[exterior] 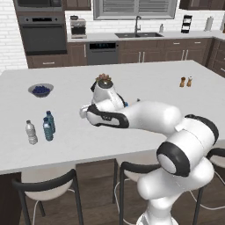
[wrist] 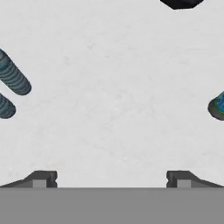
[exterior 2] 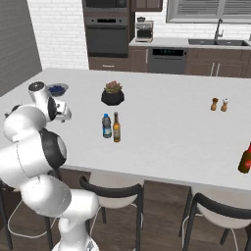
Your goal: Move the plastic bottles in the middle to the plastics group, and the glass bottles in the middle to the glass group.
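Currently gripper [wrist: 111, 178] spread wide, holding nothing, hovering over bare counter [wrist: 113, 87]. Labelled water bottle [exterior 2: 106, 126] and amber bottle [exterior 2: 116, 127] stand just beside each other mid-counter; plastics group [exterior: 41, 127] far left. Risk: descending on one could topple its close neighbour.

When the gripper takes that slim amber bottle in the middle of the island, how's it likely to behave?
The amber bottle stands tall and narrow beside a blue water bottle, so a sideways nudge would probably tip it, perhaps into that neighbour. It looks like smooth glass: likely stiff, fairly heavy for its size, and slippery, so it may break if dropped. The open gripper should probably close low on the body.
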